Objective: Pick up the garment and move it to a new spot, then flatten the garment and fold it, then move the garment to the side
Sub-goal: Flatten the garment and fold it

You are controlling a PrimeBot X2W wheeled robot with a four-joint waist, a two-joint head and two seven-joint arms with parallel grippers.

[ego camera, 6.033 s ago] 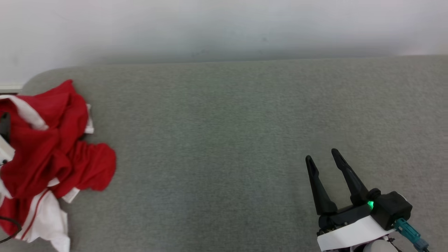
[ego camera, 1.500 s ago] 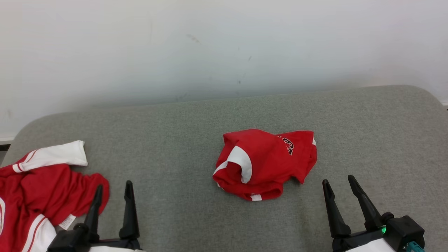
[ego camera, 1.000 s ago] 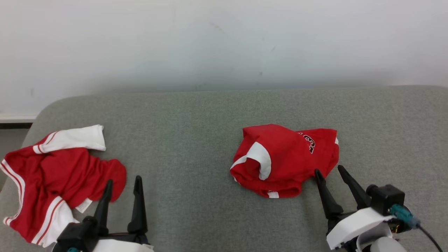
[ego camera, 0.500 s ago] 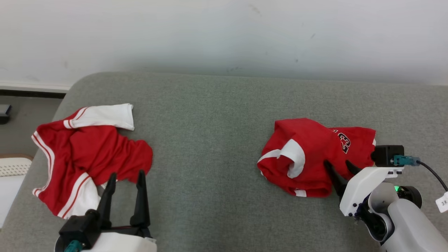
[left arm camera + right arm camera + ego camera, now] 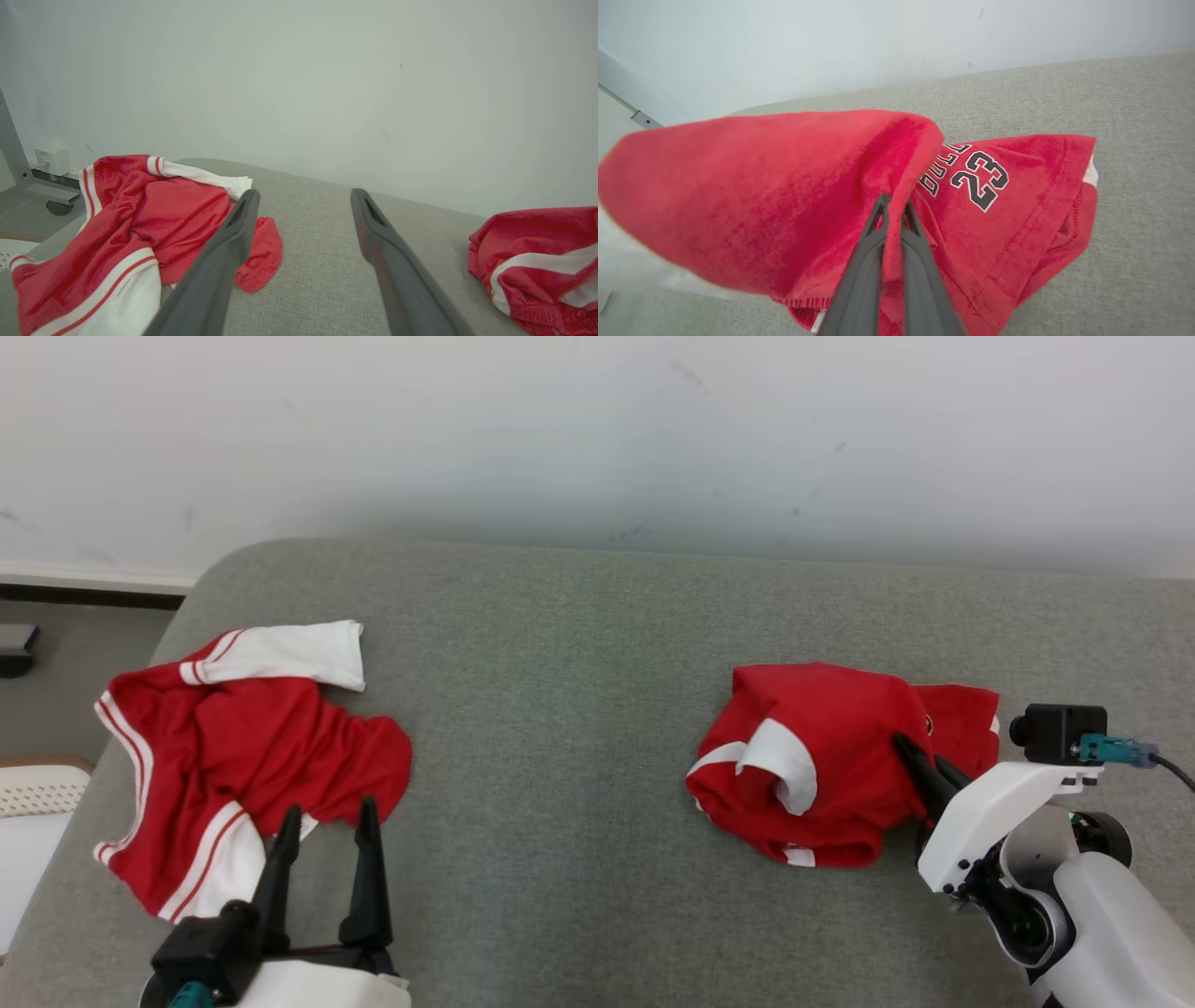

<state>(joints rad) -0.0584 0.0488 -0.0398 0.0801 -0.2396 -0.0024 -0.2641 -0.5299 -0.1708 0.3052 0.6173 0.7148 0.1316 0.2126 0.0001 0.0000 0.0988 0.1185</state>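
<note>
Nearest, the right gripper (image 5: 894,201) is pinched shut on a raised fold at the near-right side of the crumpled red number 23 jersey (image 5: 812,747). The heap therefore lies ahead and left of it, long axis running left to right across the grey cushion (image 5: 560,709). The left gripper (image 5: 330,807) hangs wide and empty, well apart, beside the other red-and-white garment (image 5: 243,747). Bare cushion between the two garments looks the roomiest path, and farther off the cushion's back edge meets the wall (image 5: 597,448).

Garment (image 5: 822,747) right of probable shorts (image 5: 243,747)
</note>
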